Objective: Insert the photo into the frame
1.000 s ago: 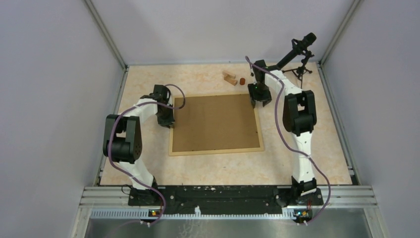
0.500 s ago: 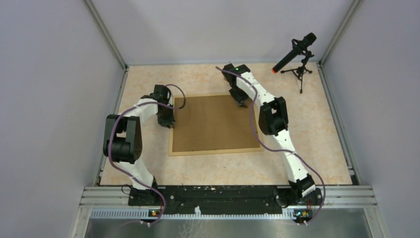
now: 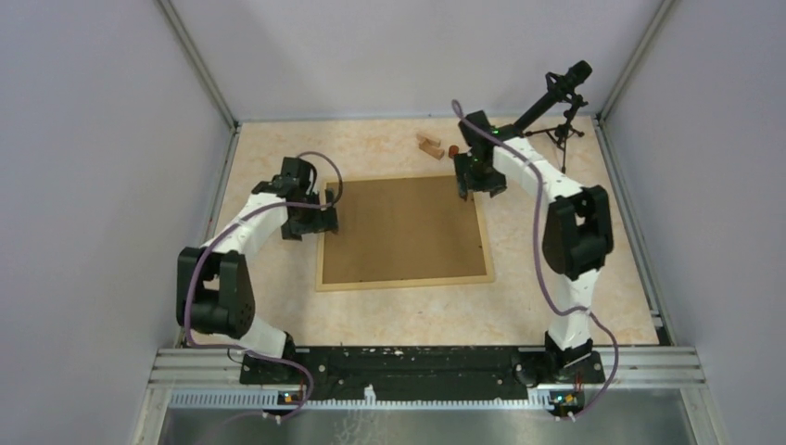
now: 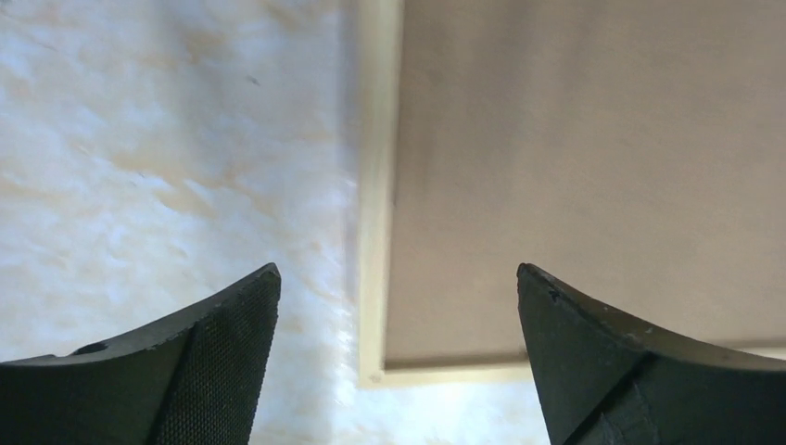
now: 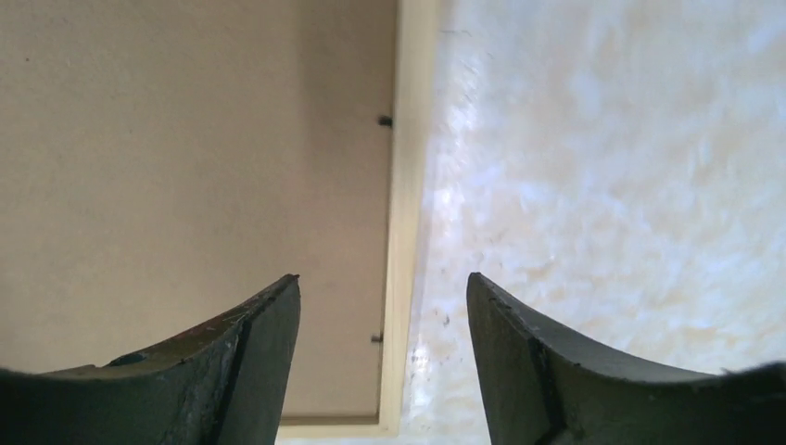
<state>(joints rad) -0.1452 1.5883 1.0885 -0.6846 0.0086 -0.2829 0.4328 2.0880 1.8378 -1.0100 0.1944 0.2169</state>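
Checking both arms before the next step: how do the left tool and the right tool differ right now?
The left tool straddles the left rail of the frame, partway along it. The right tool straddles the right rail, close to the frame's far right corner. The left tool's fingers stand wider apart than the right tool's. Both are open and hold nothing.

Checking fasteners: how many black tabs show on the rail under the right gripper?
2: one black tab farther up the frame rail, another near its corner; more may be hidden.
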